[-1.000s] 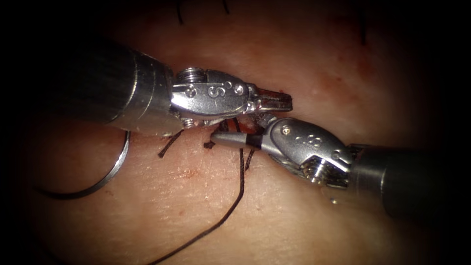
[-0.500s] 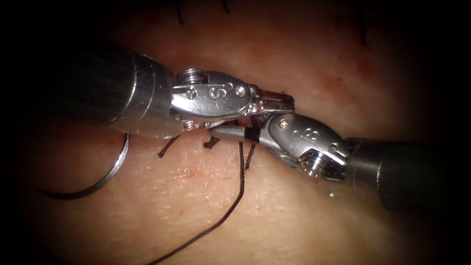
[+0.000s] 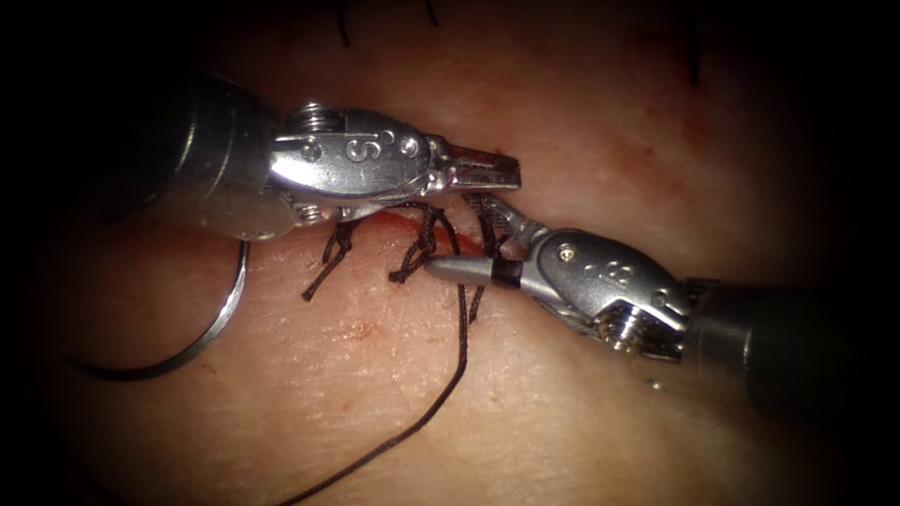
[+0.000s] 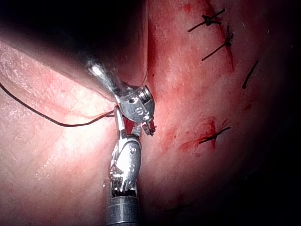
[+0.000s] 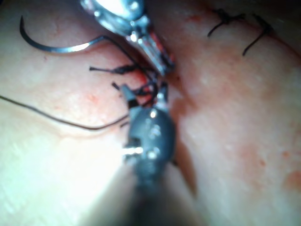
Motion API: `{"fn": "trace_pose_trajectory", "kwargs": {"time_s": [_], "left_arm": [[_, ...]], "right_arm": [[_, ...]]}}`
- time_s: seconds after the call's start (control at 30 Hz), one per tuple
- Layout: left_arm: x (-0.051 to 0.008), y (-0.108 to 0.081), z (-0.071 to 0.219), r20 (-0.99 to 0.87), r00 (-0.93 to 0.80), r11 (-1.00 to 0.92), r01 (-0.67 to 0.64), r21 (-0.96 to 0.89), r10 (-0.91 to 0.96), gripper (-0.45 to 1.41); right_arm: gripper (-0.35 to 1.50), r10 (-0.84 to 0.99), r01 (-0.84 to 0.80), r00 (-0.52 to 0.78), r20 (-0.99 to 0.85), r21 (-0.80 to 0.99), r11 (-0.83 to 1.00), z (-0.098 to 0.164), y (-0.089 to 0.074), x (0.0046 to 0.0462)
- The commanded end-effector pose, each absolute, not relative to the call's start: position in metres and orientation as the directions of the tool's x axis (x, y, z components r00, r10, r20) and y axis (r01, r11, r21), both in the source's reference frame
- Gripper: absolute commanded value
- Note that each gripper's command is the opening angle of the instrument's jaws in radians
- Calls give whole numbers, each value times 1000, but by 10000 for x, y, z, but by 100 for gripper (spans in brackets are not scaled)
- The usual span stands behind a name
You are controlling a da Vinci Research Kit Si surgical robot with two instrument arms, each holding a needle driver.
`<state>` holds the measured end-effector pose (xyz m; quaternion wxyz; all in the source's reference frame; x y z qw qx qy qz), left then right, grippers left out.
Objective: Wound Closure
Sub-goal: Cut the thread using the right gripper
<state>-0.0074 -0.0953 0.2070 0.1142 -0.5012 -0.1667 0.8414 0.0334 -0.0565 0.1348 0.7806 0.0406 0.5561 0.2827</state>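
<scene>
The left tool (image 3: pixel 483 171) lies along the cut (image 3: pixel 394 217), jaws shut, with nothing seen between them. The right tool (image 3: pixel 448 234) reaches in from the right side of the cut with its jaws open, one pointing left and one up. A dark band marks the base of its lower jaw. The curved needle (image 3: pixel 225 309) lies free on the tissue (image 3: pixel 581 440) at the left, outside the tissue and held by neither tool. A long thread (image 3: pixel 459 356) trails down from the stitches. In the right wrist view the needle (image 5: pixel 56 46) lies beyond the right tool (image 5: pixel 136 99) and the left tool (image 5: pixel 157 54).
Knotted stitches with short cut ends (image 3: pixel 337 248) (image 3: pixel 417 253) sit on the cut under the tools. Older stitches (image 4: pixel 211 21) (image 4: pixel 211 137) show farther along the tissue. Red fluid (image 4: pixel 188 141) stains the tissue near them. The left tool's shaft (image 3: pixel 216 169) covers part of the needle's curve.
The left tool has drawn back to the left, uncovering the stitches on the cut. The right tool has shifted slightly down and right; its upper jaw now shows apart from the lower. The needle stayed put.
</scene>
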Motion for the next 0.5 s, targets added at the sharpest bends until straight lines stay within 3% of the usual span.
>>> {"fn": "trace_pose_trajectory", "kwargs": {"time_s": [0.03, 0.5], "left_arm": [[-80, -959, 2075, -805, -472, -918, -25, -395, 359, -45], [-85, -966, 2071, -802, -476, -919, -37, -392, 361, -45]], "right_arm": [[136, 486, -394, 221, -846, 378, 838, 1354, -566, 340], [140, 490, -410, 221, -843, 375, 831, 1370, -545, 352]]}}
